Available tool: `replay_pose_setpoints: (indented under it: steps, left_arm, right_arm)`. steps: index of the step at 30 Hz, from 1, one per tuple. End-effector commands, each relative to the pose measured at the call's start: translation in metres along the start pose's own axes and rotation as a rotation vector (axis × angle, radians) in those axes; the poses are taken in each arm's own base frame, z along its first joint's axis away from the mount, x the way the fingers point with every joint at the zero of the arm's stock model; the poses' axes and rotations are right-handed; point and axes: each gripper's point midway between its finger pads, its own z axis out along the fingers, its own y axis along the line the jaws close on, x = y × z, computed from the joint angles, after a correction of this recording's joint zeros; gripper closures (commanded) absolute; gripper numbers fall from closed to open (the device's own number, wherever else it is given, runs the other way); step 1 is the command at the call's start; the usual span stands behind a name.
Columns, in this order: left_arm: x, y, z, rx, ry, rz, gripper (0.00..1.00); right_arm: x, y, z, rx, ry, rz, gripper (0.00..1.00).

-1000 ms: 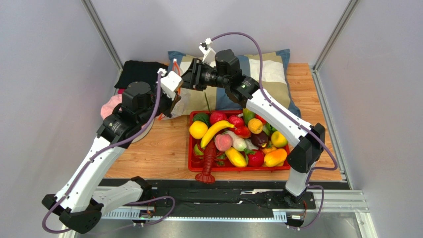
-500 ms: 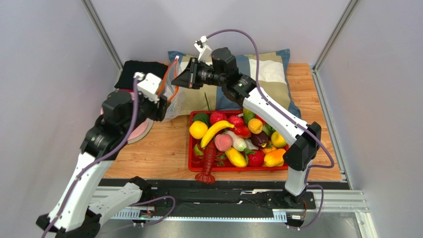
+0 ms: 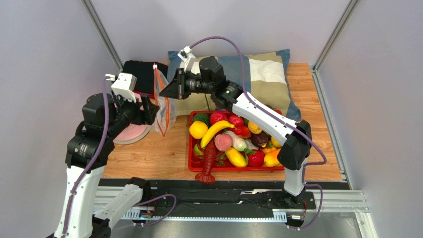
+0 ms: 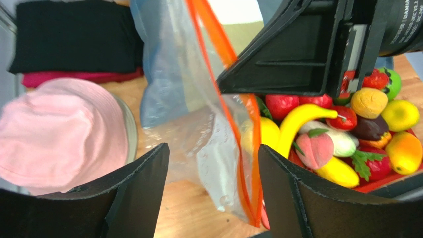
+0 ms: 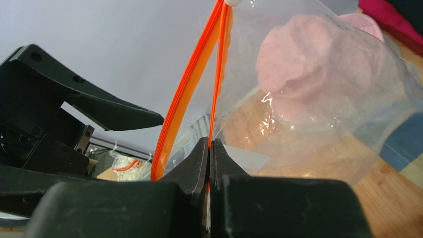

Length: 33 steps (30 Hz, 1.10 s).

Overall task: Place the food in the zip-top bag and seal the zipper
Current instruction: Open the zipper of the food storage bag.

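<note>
Zipper sits pinched in right hand, zip-top bag between left hand's spread fingers, pink hat alongside.

red tray on wooden table, centre | pink hat at left edge | black cloth folded, rear left | patchwork pillow behind tray
</note>
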Motion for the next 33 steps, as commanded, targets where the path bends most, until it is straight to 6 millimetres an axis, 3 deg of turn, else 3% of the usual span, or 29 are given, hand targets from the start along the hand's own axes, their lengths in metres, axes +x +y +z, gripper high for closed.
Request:
replay_pose_setpoints:
  steps: [1, 4, 5, 7, 9, 10, 11, 12, 16, 20, 24, 26, 28, 29, 33]
  left_arm:
    - [0.014, -0.006, 0.0, 0.028, 0.055, -0.077, 0.24]
    - [0.024, 0.008, 0.007, -0.036, 0.095, -0.094, 0.3]
    - [0.028, 0.015, 0.008, -0.068, 0.112, -0.097, 0.41]
    - [0.038, 0.033, 0.013, -0.147, 0.157, -0.104, 0.5]
    - [0.047, 0.049, 0.017, -0.207, 0.2, -0.109, 0.65]
    - [0.052, 0.053, 0.017, -0.219, 0.228, -0.114, 0.75]
    - [0.054, 0.058, 0.017, -0.235, 0.241, -0.122, 0.94]
    - [0.056, 0.064, 0.015, -0.247, 0.257, -0.138, 1.0]
    - [0.053, 0.081, 0.001, -0.317, 0.22, -0.14, 1.0]
    - [0.051, 0.094, -0.026, -0.427, 0.182, -0.078, 1.0]
    - [0.063, 0.108, -0.04, -0.514, 0.255, -0.017, 1.0]
    - [0.075, 0.106, -0.034, -0.478, 0.312, -0.006, 1.0]
    - [0.09, 0.091, -0.021, -0.363, 0.37, -0.024, 1.0]
    - [0.107, 0.087, -0.012, -0.322, 0.429, -0.041, 1.0]
    - [0.128, 0.075, 0.016, -0.226, 0.479, -0.134, 1.0]
  right_arm:
    - [0.004, 0.019, 0.013, -0.087, -0.009, -0.068, 1.0]
    - [0.009, 0.025, 0.015, -0.112, 0.002, -0.072, 1.0]
    - [0.011, 0.029, 0.015, -0.121, 0.004, -0.076, 1.0]
    - [0.016, 0.028, 0.016, -0.128, 0.014, -0.073, 1.0]
    - [0.019, 0.029, 0.015, -0.136, 0.021, -0.066, 1.0]
    - [0.021, 0.027, 0.015, -0.134, 0.026, -0.061, 1.0]
    - [0.022, 0.026, 0.015, -0.131, 0.027, -0.064, 1.0]
    - [0.023, 0.024, 0.015, -0.128, 0.03, -0.079, 1.0]
    - [0.034, 0.002, 0.011, -0.08, 0.057, -0.082, 1.0]
    - [0.051, -0.038, 0.006, 0.0, 0.106, -0.117, 1.0]
    - [0.07, -0.071, 0.003, 0.059, 0.17, -0.14, 1.0]
    - [0.078, -0.081, 0.006, 0.064, 0.195, -0.151, 1.0]
    - [0.082, -0.084, 0.009, 0.065, 0.211, -0.154, 1.0]
    - [0.085, -0.09, 0.012, 0.07, 0.223, -0.17, 1.0]
    - [0.09, -0.097, 0.011, 0.083, 0.264, -0.213, 0.97]
